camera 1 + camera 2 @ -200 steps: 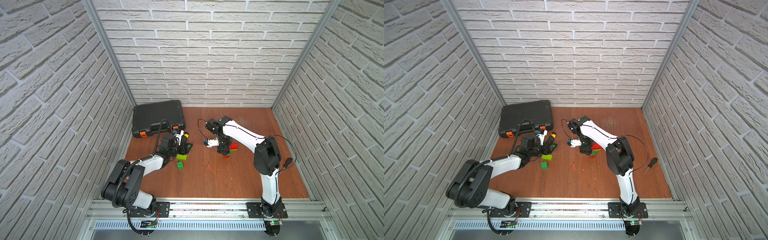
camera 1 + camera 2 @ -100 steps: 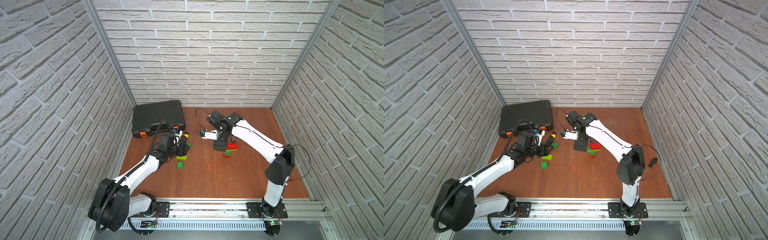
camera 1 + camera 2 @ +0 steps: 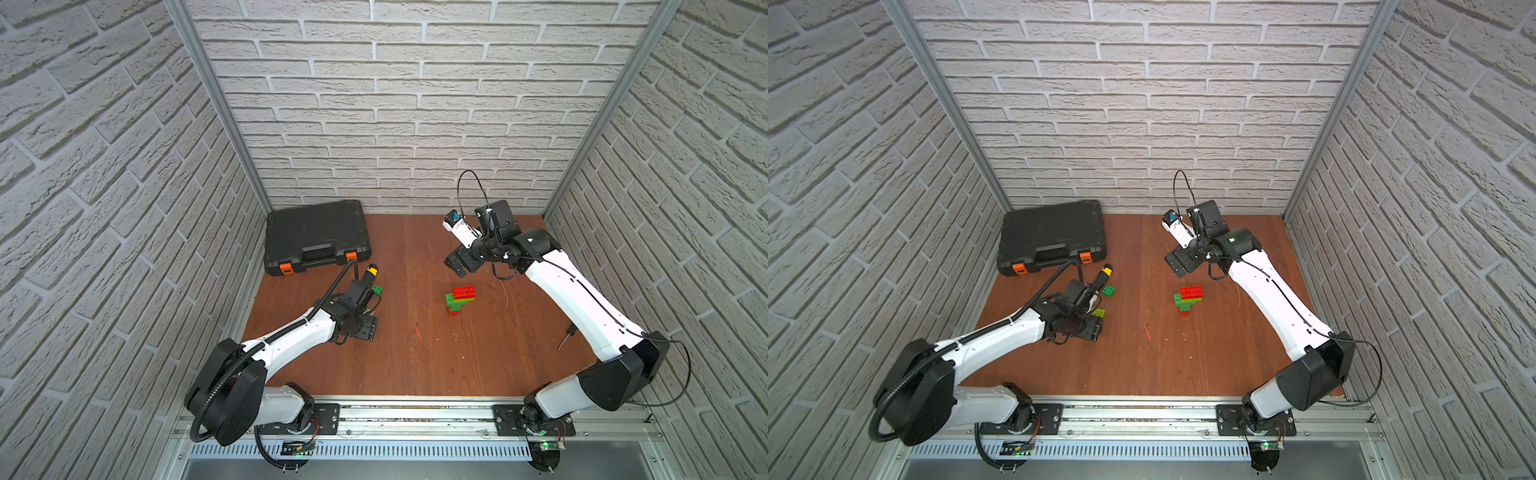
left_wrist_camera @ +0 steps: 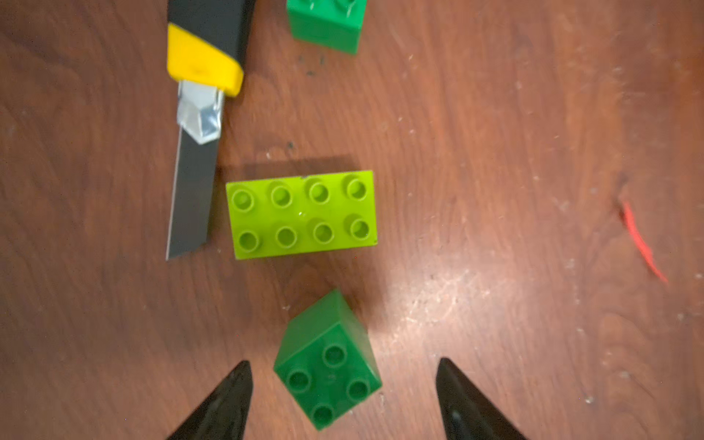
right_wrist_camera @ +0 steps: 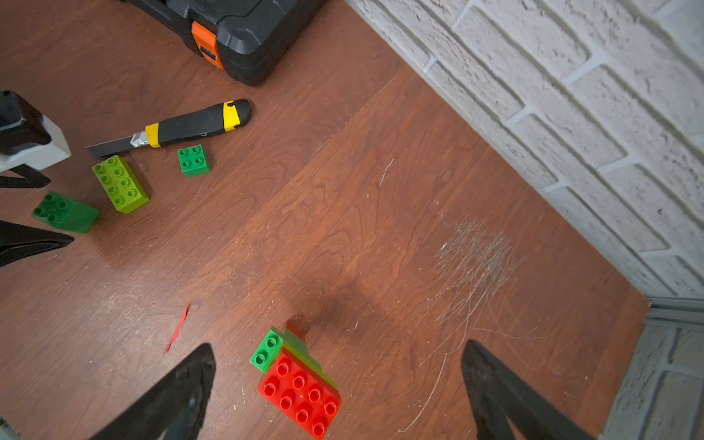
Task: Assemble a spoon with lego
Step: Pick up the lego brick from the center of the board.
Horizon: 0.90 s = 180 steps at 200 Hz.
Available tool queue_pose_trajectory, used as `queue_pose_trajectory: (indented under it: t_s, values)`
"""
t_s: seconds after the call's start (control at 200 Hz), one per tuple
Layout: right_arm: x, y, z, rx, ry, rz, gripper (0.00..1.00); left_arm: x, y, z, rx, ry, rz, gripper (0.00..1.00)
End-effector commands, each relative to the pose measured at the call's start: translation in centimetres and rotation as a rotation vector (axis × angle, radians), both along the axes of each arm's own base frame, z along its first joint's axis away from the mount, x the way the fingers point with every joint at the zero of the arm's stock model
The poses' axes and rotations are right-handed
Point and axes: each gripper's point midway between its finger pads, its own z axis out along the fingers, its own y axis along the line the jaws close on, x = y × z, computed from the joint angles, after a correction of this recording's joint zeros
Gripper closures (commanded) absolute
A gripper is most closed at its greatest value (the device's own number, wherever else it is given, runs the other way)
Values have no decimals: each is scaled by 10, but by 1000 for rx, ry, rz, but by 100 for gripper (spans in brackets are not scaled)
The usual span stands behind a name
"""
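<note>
Right gripper (image 5: 339,346) has let go of the spoon (image 3: 459,300) and backed off toward the desk's (image 3: 415,365) back edge. A second ago it was down on the stack; now its jaws are spread wide and empty, with the stack in plain view below them. The spoon stands free near the middle of the desk, slightly right of centre, with nothing touching it. It has a red oblong on top, lime and dark green under it, and a bit of red at the bottom. I read that as the last brick seated and released. Left gripper (image 4: 343,364) has pulled back from beside the utility knife (image 4: 205,45) toward the front-left. It hovers over the dark green square brick (image 4: 327,377), fingers apart on either side with a clear gap, so no grip yet. The lime oblong brick (image 4: 303,215) lies just beyond it, right beside the knife blade. A second dark green square brick (image 3: 377,289) sits further on, all of this in front of the black tool case (image 3: 318,237) near the left edge. Three loose bricks remain, so the spoon isn't finished. The likely next step is for the left side to pick up the near green square. That brick is rotated relative to the jaws, so the grip may land on its corners.
</note>
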Motion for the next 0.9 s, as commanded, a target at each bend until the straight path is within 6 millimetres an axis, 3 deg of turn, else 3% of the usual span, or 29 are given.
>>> queue_pose_trajectory:
  t_s: [0.0, 0.15, 0.29, 0.385, 0.595, 0.79, 0.895]
  values:
    - [5, 1, 6, 65, -8, -21, 0, -7, 24, -9, 121, 33, 70, 25]
    - [8, -5, 5, 47, -1, -30, 0, -4, 23, -16, 86, 36, 111, 27]
    - [8, -9, 5, 30, -2, -37, 0, 3, -22, -14, -153, 30, 41, 32]
    - [8, -13, 6, 21, -3, -47, 0, 5, -33, -14, -178, 35, 14, 36]
    - [10, -18, 1, 10, 16, -62, 0, 8, -9, -20, -11, 42, 38, 48]
    - [11, -24, 1, 27, 23, -87, 0, 9, -10, -18, 8, 41, 10, 54]
    - [13, -26, 0, 49, 32, -112, 0, 10, -11, -18, 4, 34, 3, 63]
